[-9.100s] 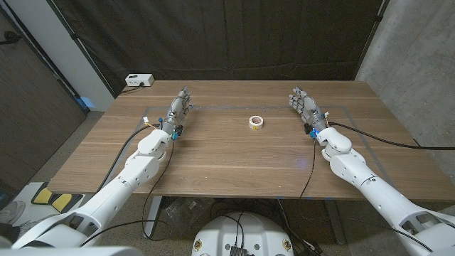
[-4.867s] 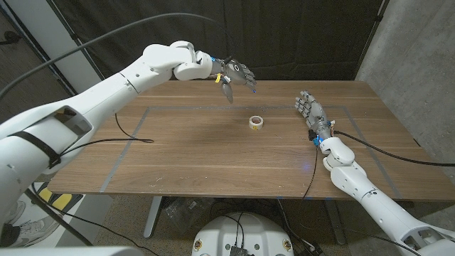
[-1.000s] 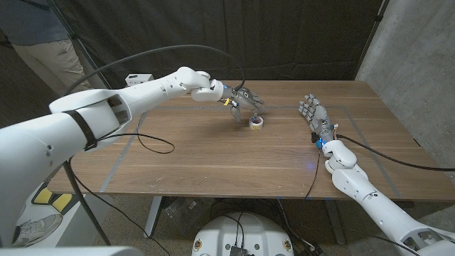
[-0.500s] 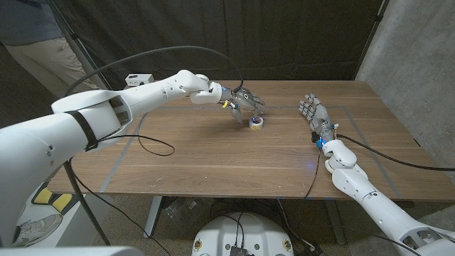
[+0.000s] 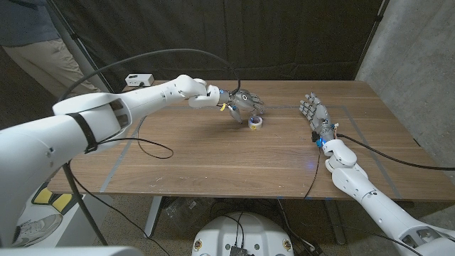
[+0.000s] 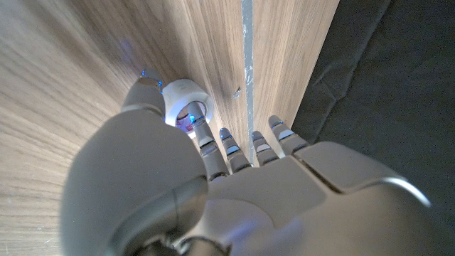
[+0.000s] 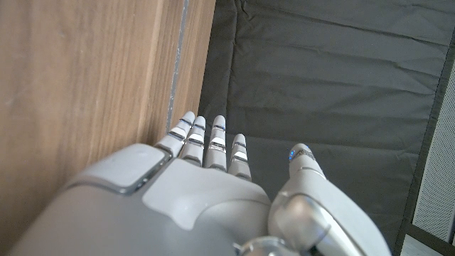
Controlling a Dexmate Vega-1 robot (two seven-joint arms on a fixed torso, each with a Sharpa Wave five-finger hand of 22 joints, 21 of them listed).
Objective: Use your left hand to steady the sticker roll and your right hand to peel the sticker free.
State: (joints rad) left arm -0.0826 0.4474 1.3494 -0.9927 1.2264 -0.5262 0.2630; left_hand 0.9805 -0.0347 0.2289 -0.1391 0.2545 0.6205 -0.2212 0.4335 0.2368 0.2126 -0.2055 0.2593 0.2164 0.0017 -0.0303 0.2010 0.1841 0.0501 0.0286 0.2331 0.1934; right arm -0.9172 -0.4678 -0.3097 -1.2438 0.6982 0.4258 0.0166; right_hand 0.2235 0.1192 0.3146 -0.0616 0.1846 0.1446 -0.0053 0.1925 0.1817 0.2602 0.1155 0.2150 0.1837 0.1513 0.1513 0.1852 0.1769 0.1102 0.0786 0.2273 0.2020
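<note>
Change: left hand lowered from high over the far side of the table to just beside the roll; right hand about where it was; person newly in view at the far left.
Sticker roll: small white ring, lying flat with its hole up, a yellowish mark on the near side; seen as a pale hoop with a dark core in the left wrist view; near the middle of the table, toward the far side.
Left hand: over the roll's left side, fingers mostly open, only thumb and index finger at it; contact or grip cannot be told.
Right hand: well to the right of the roll, fingers extended and apart, nothing in it.
Table: brown wood, grey tape lines.
Cable: black loop on the left part.
Box: small, white, far left corner.
Person: dark top, tan trousers, behind the left arm.
</note>
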